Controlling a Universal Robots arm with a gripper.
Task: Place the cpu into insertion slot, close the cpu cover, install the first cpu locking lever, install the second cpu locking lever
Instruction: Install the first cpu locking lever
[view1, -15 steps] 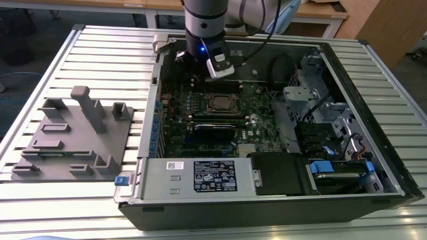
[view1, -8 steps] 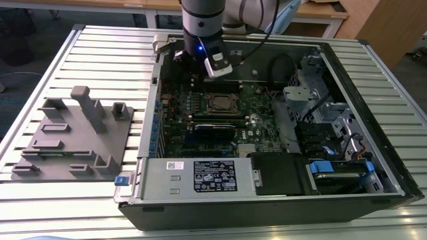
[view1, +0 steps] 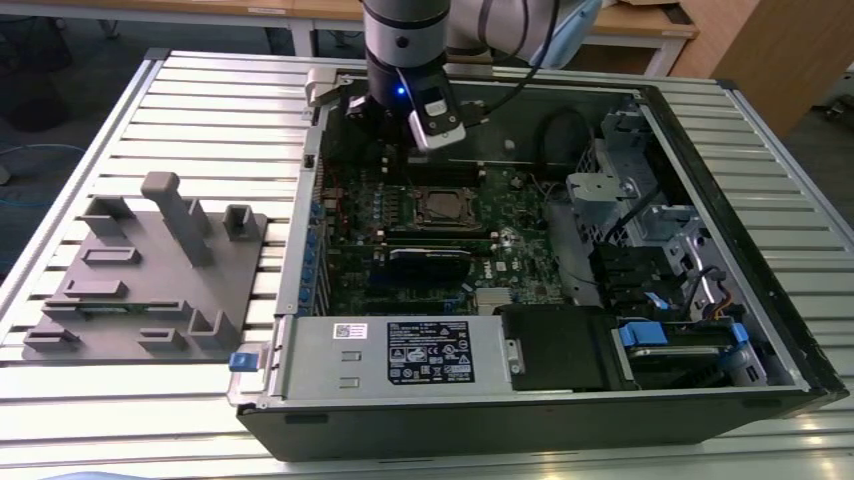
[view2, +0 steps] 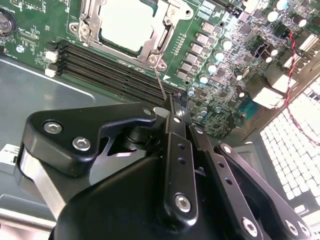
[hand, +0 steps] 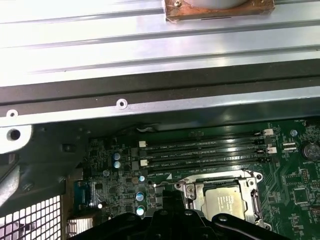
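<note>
Inside the open computer case (view1: 534, 425), which lies on its side on the slatted metal desk (view1: 200, 110), the arm (view1: 400, 50) hangs over the green board, just above the insertion slot (view1: 441, 208). So the cpu (view2: 127, 22) is already sitting in that slot, dull silver top facing up, and you can see it in both wrist views (hand: 227, 202). The cpu cover (view2: 117, 50) is down flat around it, with the chip showing through its window. In the second wrist view the claw (view2: 170, 107) looks closed right up, fingertips together with no gap that I can make out. A thin wire locking lever (view2: 160, 82) rises from the corner of the socket frame and runs up to the tip of the claw. It meets the tip, but I honestly can't tell whether it's pinched between the fingers or just resting against them. The long black memory slots (view2: 110, 67) sit between the socket and the claw. On the exterior view's left, a grey fixture block (view1: 147, 280) with upright posts sits on the desk just beside the case. The power supply (view1: 387, 350) with its label fills the near corner of the case.
</note>
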